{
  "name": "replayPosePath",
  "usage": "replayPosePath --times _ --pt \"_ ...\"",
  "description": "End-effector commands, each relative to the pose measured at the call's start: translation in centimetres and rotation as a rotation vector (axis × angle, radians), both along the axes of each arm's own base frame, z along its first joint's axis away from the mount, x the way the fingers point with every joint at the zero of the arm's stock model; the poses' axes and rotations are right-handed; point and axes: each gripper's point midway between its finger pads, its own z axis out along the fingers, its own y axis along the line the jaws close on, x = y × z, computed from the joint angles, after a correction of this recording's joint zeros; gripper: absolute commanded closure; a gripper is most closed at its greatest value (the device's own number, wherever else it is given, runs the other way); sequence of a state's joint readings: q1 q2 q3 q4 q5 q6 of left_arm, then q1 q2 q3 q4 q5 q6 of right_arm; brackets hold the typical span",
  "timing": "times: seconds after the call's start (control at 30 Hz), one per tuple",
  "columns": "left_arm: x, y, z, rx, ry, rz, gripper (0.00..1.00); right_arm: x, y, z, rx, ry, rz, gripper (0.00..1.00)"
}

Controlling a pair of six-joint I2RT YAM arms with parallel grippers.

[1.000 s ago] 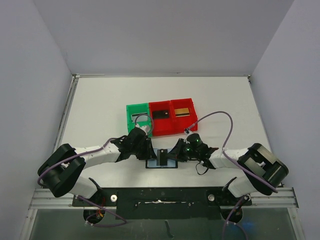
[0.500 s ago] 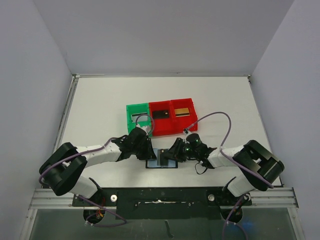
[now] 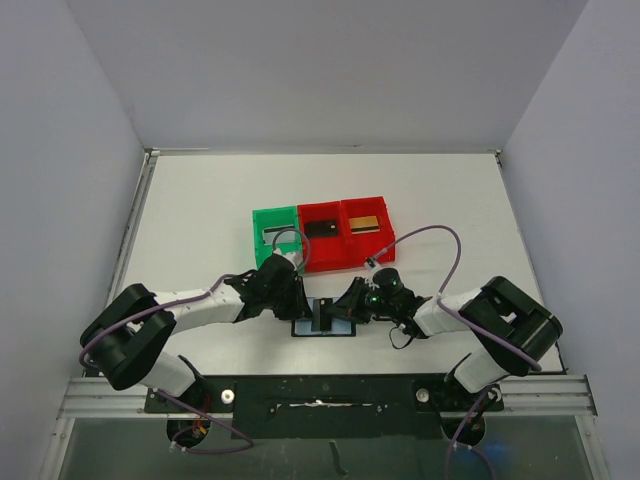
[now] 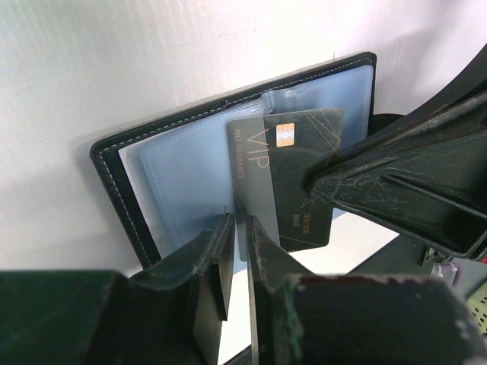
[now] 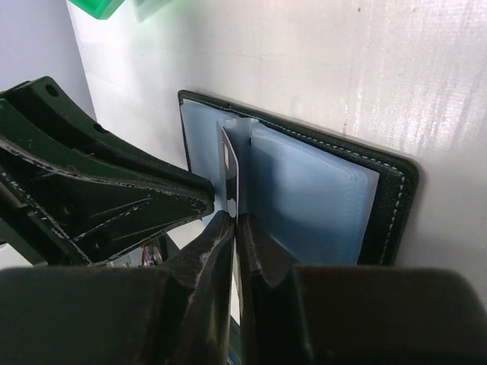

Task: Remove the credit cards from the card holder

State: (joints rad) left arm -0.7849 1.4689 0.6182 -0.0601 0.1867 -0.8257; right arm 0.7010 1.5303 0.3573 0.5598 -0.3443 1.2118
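**Top view.** The wallet (image 3: 343,327) lies open on the bench (image 3: 200,220) near the front edge, between both arms. Over the last second the right end effector (image 3: 352,303) has crept left onto the wallet, while the left end effector (image 3: 296,300) has barely shifted. Behind, a grey card (image 3: 272,236) sits in the green bin (image 3: 258,240), and a black card (image 3: 321,229) and a gold card (image 3: 364,224) sit in the two red bins (image 3: 345,262).

**Left wrist.** One dark card (image 4: 293,190) remains in the wallet, partly under a clear pocket (image 4: 255,182). My left fingers are drawn narrow, pinching that pocket's lower edge. The right tip touches the card's face.

**Right wrist.** The right fingers stand almost together on a thin upright edge. I judge this to be the dark card, but I cannot fully separate card from pocket.

**Finding.** I judge the last extraction is set up, with the pocket pinned and the card gripped. The pull-out has not begun.
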Motion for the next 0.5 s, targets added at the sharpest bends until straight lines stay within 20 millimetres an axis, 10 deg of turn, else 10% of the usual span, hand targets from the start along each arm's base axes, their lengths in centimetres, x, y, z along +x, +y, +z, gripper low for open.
replayPosePath --times 0.0,0.47 --pt "-1.13 2.03 -2.24 0.126 0.037 -0.014 0.87 0.67 0.41 1.78 0.05 -0.071 0.0 0.95" --pt "-0.76 1.32 -1.47 0.093 0.023 -0.021 0.87 0.54 0.27 2.19 0.065 -0.081 -0.001 0.83"
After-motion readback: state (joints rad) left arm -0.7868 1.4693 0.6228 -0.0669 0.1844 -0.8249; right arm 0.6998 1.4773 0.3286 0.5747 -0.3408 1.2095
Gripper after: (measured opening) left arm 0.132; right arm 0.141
